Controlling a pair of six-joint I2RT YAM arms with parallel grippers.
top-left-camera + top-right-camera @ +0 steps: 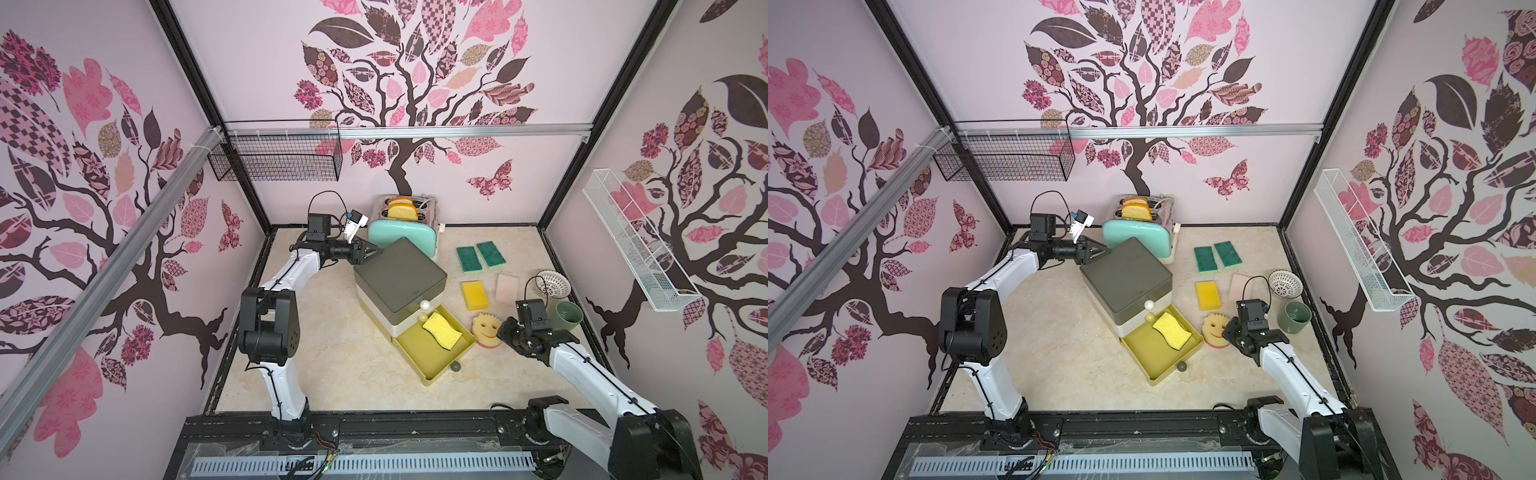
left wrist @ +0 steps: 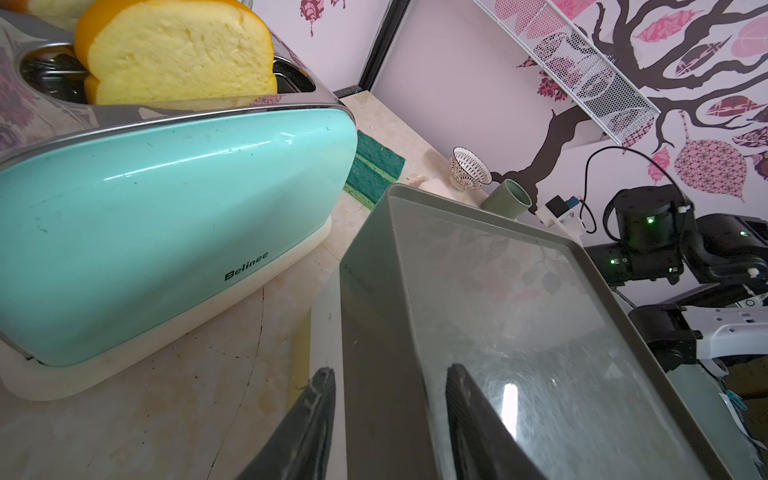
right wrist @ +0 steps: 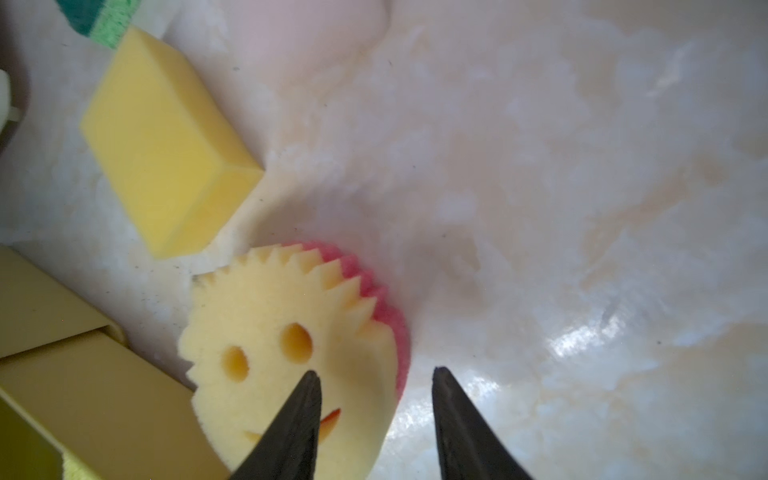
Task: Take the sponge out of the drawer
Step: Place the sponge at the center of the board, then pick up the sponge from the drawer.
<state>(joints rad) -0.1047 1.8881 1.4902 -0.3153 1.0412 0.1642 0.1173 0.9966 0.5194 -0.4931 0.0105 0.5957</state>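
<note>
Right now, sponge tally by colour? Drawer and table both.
Green: 2, side by side on the table
Yellow: 3, wavy sponge in the open drawer, block on the table, smiley sponge on the table
Pink: 1, on the table
Total: 6

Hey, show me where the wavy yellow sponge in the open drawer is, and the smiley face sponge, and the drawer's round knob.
wavy yellow sponge (image 1: 442,330), a top view, middle of its top face.
smiley face sponge (image 3: 291,332), right wrist view, between its eyes.
drawer knob (image 1: 456,367), a top view, on the grey ball.
</note>
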